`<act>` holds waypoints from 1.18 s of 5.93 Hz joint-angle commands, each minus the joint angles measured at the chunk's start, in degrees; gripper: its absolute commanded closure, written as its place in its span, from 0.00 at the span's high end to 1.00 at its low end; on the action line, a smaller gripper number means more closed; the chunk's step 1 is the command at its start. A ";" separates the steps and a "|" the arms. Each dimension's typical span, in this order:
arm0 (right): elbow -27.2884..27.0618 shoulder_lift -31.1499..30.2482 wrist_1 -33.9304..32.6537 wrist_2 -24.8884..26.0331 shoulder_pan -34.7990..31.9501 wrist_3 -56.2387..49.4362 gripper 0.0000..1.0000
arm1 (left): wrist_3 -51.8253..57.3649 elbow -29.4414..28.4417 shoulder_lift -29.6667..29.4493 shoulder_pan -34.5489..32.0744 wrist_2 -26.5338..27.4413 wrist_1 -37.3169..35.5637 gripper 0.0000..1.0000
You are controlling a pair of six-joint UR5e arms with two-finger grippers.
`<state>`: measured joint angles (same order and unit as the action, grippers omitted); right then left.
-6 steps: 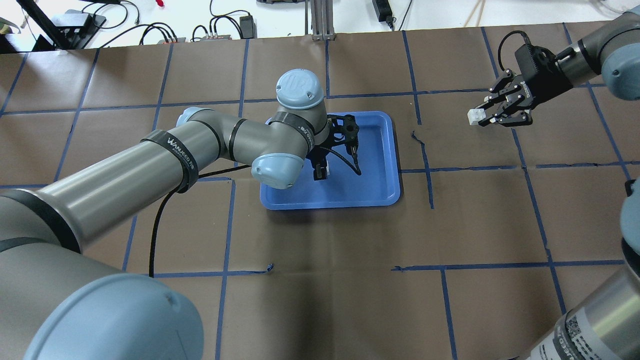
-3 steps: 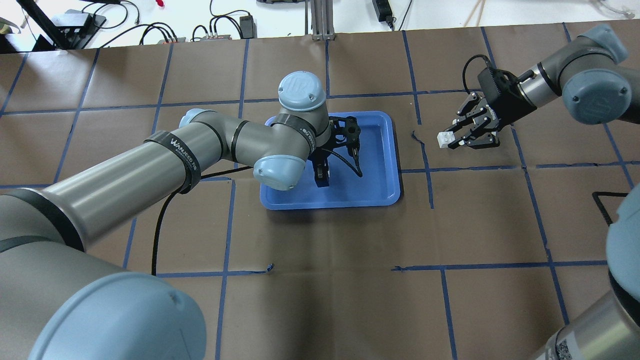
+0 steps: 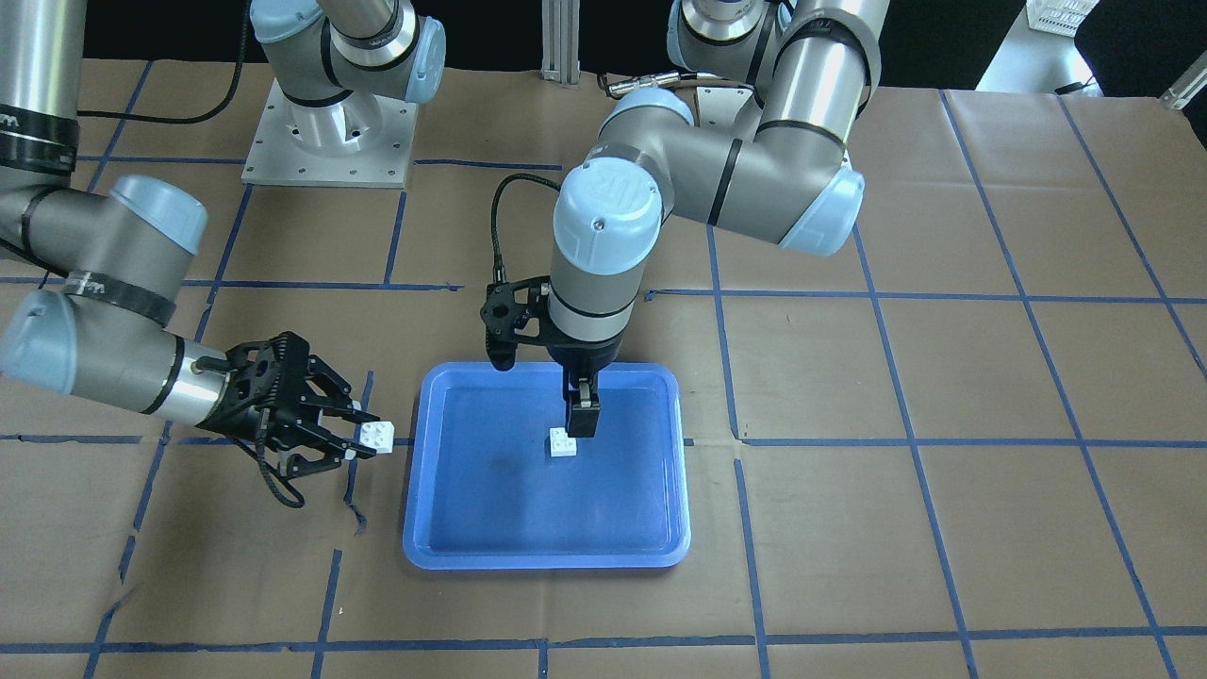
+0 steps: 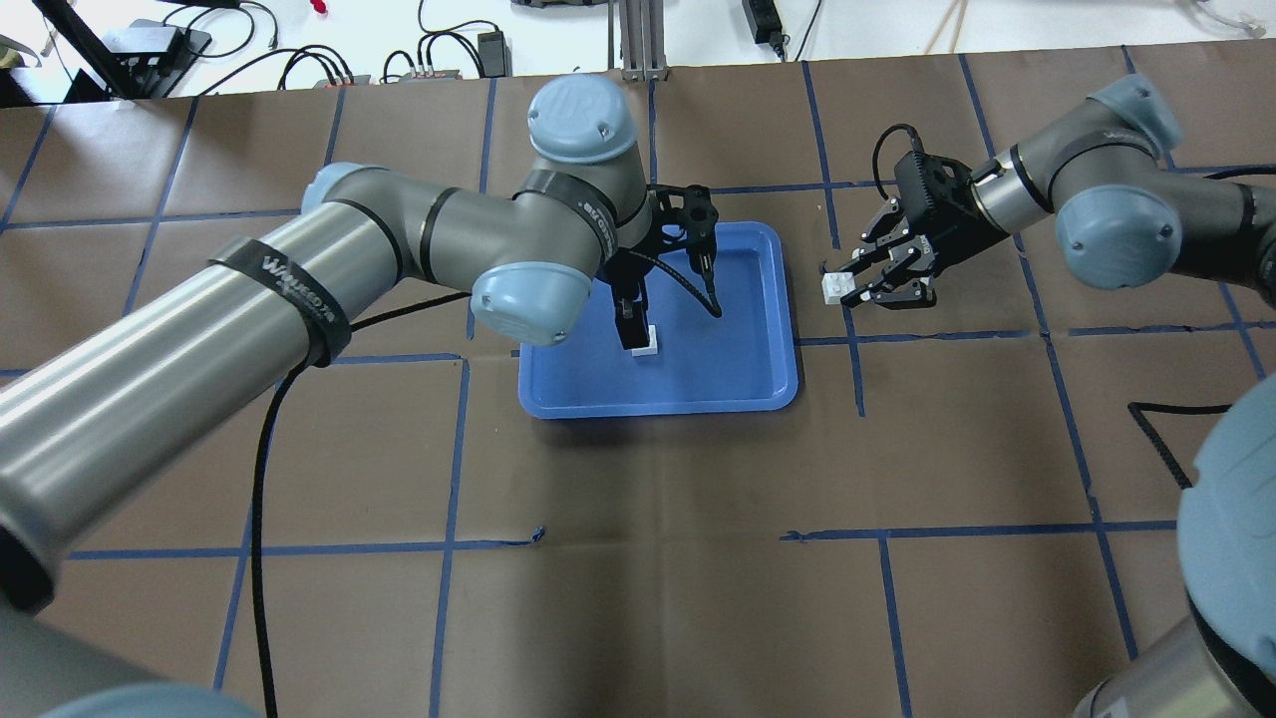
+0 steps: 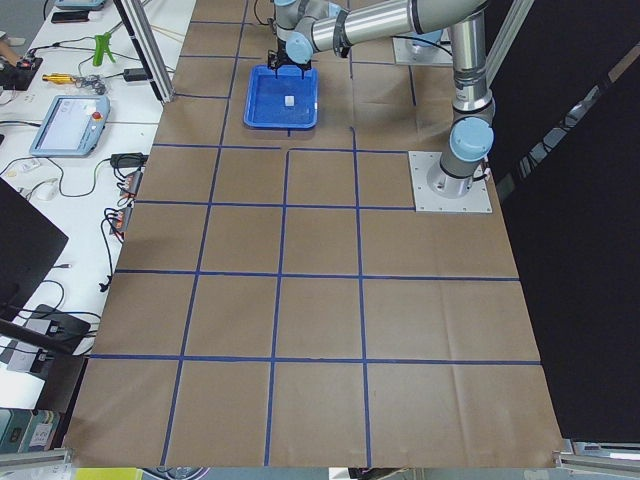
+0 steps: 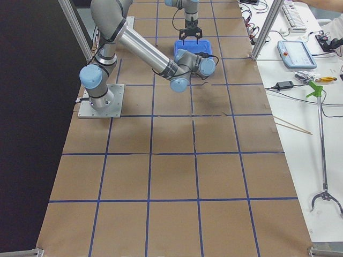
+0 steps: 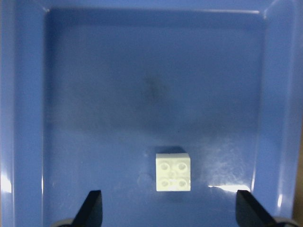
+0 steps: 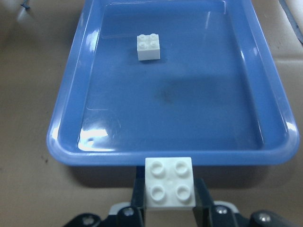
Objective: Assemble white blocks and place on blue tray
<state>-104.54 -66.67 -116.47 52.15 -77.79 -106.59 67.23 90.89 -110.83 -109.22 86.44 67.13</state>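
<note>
1. The right gripper (image 3: 358, 437) is clamped on a small white square plastic brick with four round studs, the held brick (image 8: 169, 183). One black finger (image 8: 202, 201) presses each flank, and the studs face up.
2. Straight ahead of those jaws, just past the held brick, runs the near short rim of the large rectangular blue plastic tray (image 8: 71, 142). The brick hangs outside that rim, seemingly clear of the paper, though its height is hard to judge.
3. The left gripper (image 7: 169, 212) points straight down over the tray floor with its jaws spread wide, gripping nothing. Its black fingertips (image 7: 93, 208) show at the bottom of the wrist view.
4. Between those jaws, a little ahead of the tips, a second small white studded plastic brick, the loose brick (image 7: 173, 171), stands studs-up on the tray floor and touches neither finger.
5. Farther ahead of the left jaws, a faint dark smudge (image 7: 152, 89) marks the tray floor. In the right wrist view it lies between the two bricks.
6. From overhead, the grey left arm (image 4: 299, 279) and its wrist cover the tray's far-left corner, and one left finger overlaps the loose brick's edge. A black cable (image 3: 494, 226) loops off that wrist.
7. Under everything lies brown paper (image 4: 648, 558), crossed by blue tape lines (image 4: 399, 546).
</note>
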 commanded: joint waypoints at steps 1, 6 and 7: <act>-2.50 0.75 -16.85 -0.47 -8.56 16.92 0.35 | 0.09 -5.35 8.92 2.33 -0.04 20.66 0.99; -8.38 6.90 -34.23 -0.20 -15.28 26.26 0.35 | -21.00 -3.81 22.10 12.68 0.49 27.79 0.99; -8.83 7.17 -35.13 -0.20 -15.46 26.26 0.35 | -32.57 -3.62 24.06 14.02 0.49 27.62 0.99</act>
<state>-112.61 -59.93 -150.20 51.95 -93.01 -80.38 45.30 86.81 -89.20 -97.05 86.89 94.84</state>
